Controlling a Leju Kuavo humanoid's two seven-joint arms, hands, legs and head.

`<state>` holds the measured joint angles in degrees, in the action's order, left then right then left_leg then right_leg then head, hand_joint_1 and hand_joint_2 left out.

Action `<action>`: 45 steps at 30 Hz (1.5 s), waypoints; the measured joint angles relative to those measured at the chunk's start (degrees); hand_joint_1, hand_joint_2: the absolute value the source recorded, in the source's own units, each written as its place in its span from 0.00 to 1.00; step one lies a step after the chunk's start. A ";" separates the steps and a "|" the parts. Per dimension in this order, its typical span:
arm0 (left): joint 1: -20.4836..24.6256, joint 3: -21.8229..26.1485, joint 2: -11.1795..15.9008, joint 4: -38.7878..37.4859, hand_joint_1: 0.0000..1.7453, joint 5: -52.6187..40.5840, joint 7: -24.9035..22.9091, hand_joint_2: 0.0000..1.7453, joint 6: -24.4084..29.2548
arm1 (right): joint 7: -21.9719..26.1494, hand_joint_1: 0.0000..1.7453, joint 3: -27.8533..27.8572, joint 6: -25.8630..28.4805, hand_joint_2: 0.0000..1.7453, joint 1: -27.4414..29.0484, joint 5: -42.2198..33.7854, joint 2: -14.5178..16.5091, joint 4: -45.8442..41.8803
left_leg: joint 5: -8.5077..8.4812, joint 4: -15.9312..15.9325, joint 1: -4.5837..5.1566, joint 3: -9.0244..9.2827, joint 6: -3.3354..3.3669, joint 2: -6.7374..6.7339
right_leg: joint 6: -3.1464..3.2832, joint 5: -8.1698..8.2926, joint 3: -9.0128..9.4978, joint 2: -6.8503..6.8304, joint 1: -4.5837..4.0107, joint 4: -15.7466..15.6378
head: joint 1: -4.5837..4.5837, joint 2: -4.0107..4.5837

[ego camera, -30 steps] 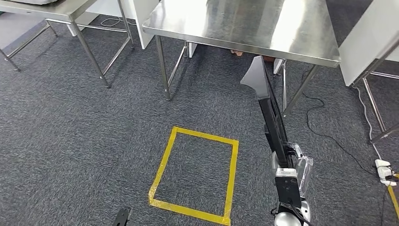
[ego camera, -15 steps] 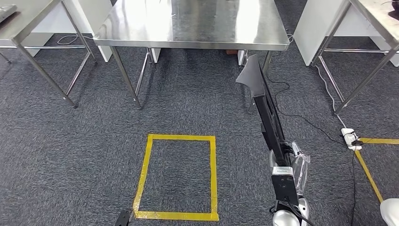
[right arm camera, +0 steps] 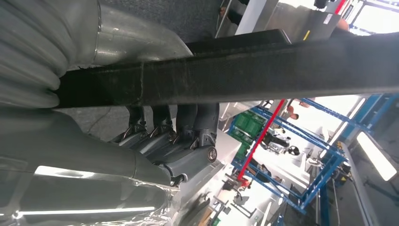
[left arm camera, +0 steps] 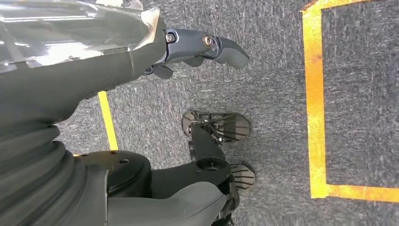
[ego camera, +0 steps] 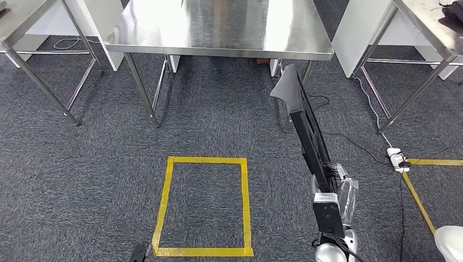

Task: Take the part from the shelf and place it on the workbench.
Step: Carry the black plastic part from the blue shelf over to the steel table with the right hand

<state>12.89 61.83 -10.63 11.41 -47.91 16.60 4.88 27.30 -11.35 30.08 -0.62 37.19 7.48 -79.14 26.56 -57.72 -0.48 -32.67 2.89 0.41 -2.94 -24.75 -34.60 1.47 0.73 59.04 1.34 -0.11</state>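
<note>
The part (ego camera: 308, 128), a long flat black panel, is up off the floor in the robot's right hand (ego camera: 332, 188), gripped at its near end and angling forward and up so its pale far tip sits just in front of the near edge of the stainless-steel workbench (ego camera: 218, 30). From the right wrist camera the panel's dark, rough edge (right arm camera: 244, 70) runs straight across the picture, and the right hand's fingers (right arm camera: 188, 136) are wrapped snug around it, curled under the strip with crinkled clear film over the wrist cover. So that hand is full, holding the part. The left hand (left arm camera: 197, 52) hangs low over the grey carpet (ego camera: 82, 180); in its wrist view its dark fingers (left arm camera: 221, 47) stick out fairly straight with nothing between them and the thick grey thumb (left arm camera: 179, 202), so it is apart and holding nothing. On the carpet just ahead of the robot lies a rectangle of yellow tape (ego camera: 202, 207), short of the workbench and left of the part. Another steel table (ego camera: 426, 22) stands at the right, with a black cable and a white power strip (ego camera: 397, 159) on the floor beside a further yellow tape line (ego camera: 420, 196), and a third table's legs (ego camera: 38, 82) show at the left.
</note>
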 joint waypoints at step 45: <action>-0.36 0.22 0.02 -0.02 0.00 0.74 0.01 1.00 0.08 | -0.26 1.00 -0.04 -0.19 1.00 -0.29 0.78 0.26 -0.11 | 5.41 0.79 0.03 5.69 -1.51 0.03 | -0.25 2.10 -3.33 -2.33 -0.19 -1.04 | -1.04 0.00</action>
<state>12.53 62.05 -10.61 11.39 -47.17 16.61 4.96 27.04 -11.39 29.89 -0.91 37.97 7.74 -79.25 31.97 -56.92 -0.45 -26.99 1.38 0.44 -3.19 -22.65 -37.93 -0.86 0.54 58.00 0.31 -0.11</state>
